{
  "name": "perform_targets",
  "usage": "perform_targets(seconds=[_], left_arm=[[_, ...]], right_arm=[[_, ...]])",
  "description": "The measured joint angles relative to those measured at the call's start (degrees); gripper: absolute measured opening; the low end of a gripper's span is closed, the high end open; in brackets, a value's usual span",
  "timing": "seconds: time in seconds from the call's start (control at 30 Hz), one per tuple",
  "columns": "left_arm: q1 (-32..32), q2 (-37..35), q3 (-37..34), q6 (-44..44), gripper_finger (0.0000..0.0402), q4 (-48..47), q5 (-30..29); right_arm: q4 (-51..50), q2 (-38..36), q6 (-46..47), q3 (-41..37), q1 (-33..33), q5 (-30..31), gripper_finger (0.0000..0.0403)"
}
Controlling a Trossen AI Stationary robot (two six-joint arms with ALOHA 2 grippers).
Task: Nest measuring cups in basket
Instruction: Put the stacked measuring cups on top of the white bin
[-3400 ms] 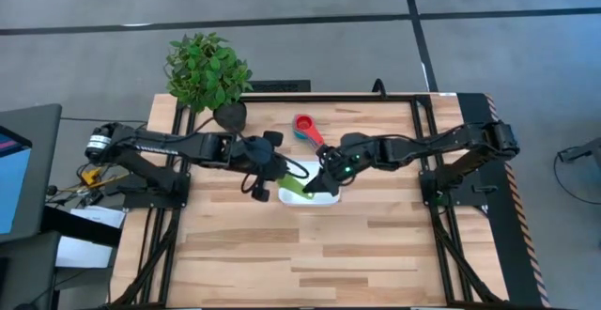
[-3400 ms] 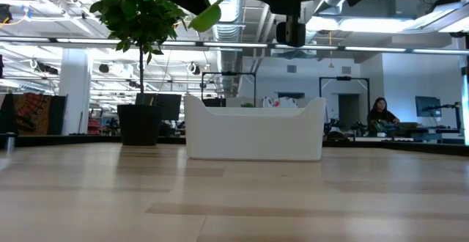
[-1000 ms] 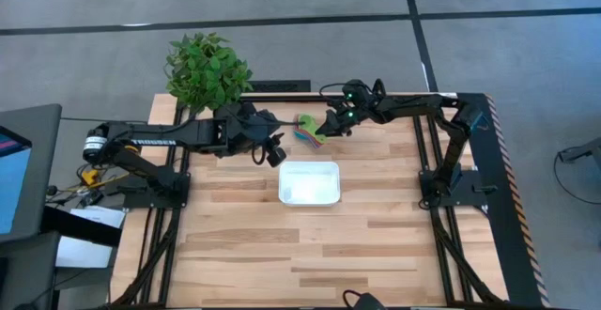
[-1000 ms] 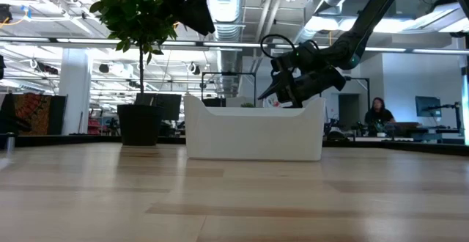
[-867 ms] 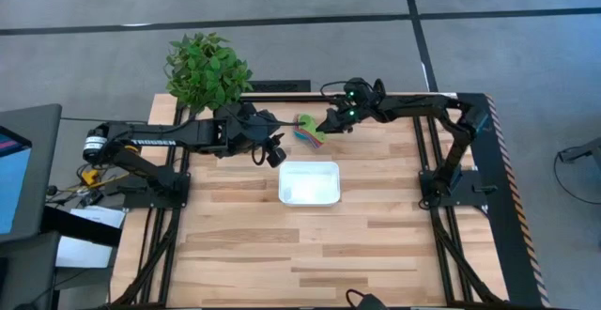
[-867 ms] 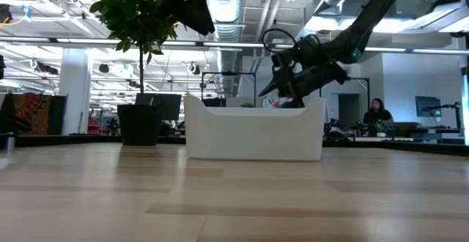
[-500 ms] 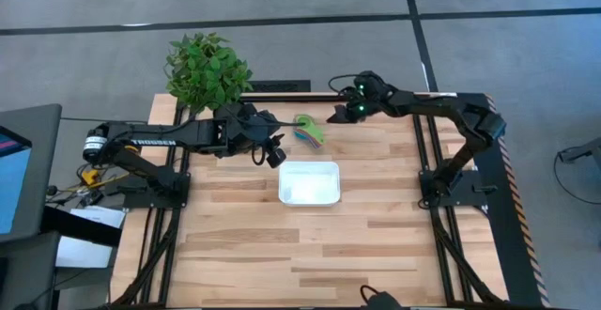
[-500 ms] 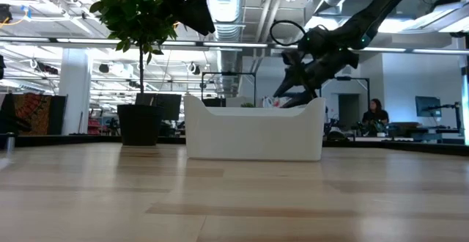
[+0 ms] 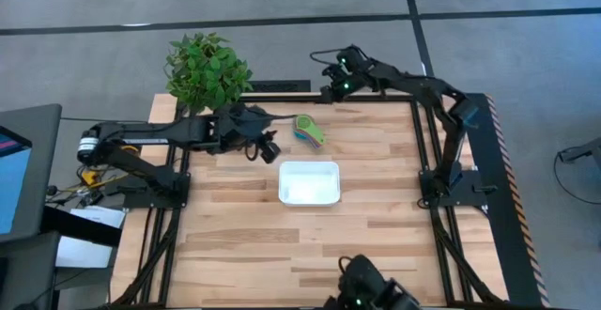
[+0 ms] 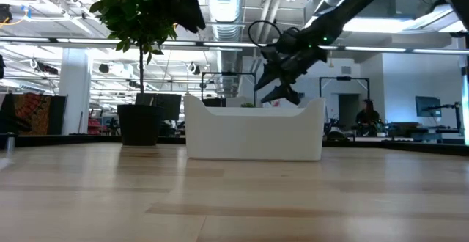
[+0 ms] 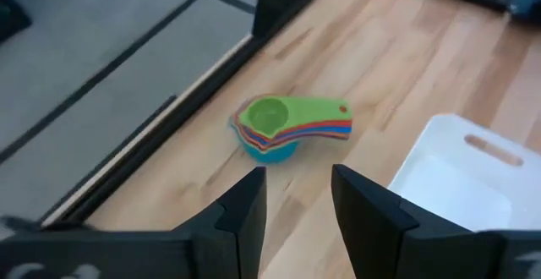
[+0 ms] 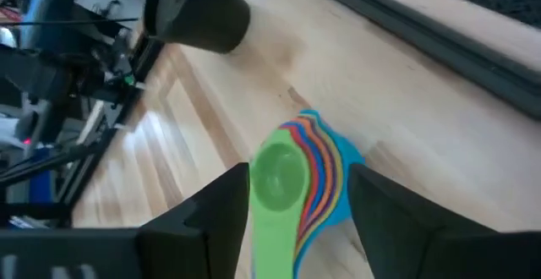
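Observation:
The measuring cups (image 9: 308,129) sit nested in one stack on the table, beyond the basket's far side; the green one is on top and the light blue bowl at the bottom rests on the wood. The white basket (image 9: 309,182) stands mid-table. My left gripper (image 9: 266,148) hovers open just left of the stack, which shows ahead of its fingers (image 11: 283,127). My right gripper (image 9: 327,91) hangs open over the table's far edge, raised and pointed back at the stack (image 12: 300,177).
A potted plant (image 9: 207,70) stands at the far left corner, its dark pot (image 12: 199,13) to the left of the stack. A black rail (image 9: 376,97) runs along the far edge. A dark device with a green light (image 9: 366,293) sits at the near edge.
My right gripper has drawn back from the stack of cups, rising and moving toward the table's far edge. The stack has stayed where it was. My left gripper has shifted a little toward the left edge.

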Motion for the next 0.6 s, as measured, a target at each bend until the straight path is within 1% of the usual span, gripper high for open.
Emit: perform_targets(seconds=[0.07,0.17,0.27,0.33,0.4,0.47,0.53,0.6], left_arm=[[-0.02,-1.56,0.02,-2.51,0.0125,-1.48,-0.89],[-0.02,-3.78,0.0,-6.23,0.0125,-6.46,-2.41],[0.26,-5.63,-0.32,-8.08,0.0125,-10.15,-3.64],[0.7,-5.91,-0.45,-8.33,0.0123,-11.8,-3.8],[0.92,-5.99,-0.5,-9.42,0.0118,-13.84,-3.65],[1.27,-5.94,-0.5,-9.79,0.0112,-14.19,-3.49],[1.45,-5.93,-0.52,-9.71,0.0107,-14.76,-3.43],[1.87,-5.93,-0.5,-9.06,0.0102,-14.46,-3.41]], right_arm=[[-2.03,1.92,-1.43,3.59,-0.84,-0.22,0.0228],[-5.48,4.81,-5.1,8.96,-1.66,0.65,0.024],[-10.48,7.84,-9.29,14.11,-2.0,4.85,0.0259],[-15.41,9.44,-10.67,16.68,-1.97,5.76,0.0276],[-19.52,11.18,-11.06,18.06,-1.93,4.3,0.03],[-22.33,12.47,-11.34,18.01,-1.78,-0.12,0.0328],[-22.15,13.57,-11.35,18.1,-1.09,-2.48,0.036],[-22.28,13.83,-11.46,18.02,-0.52,-3.22,0.0388]])
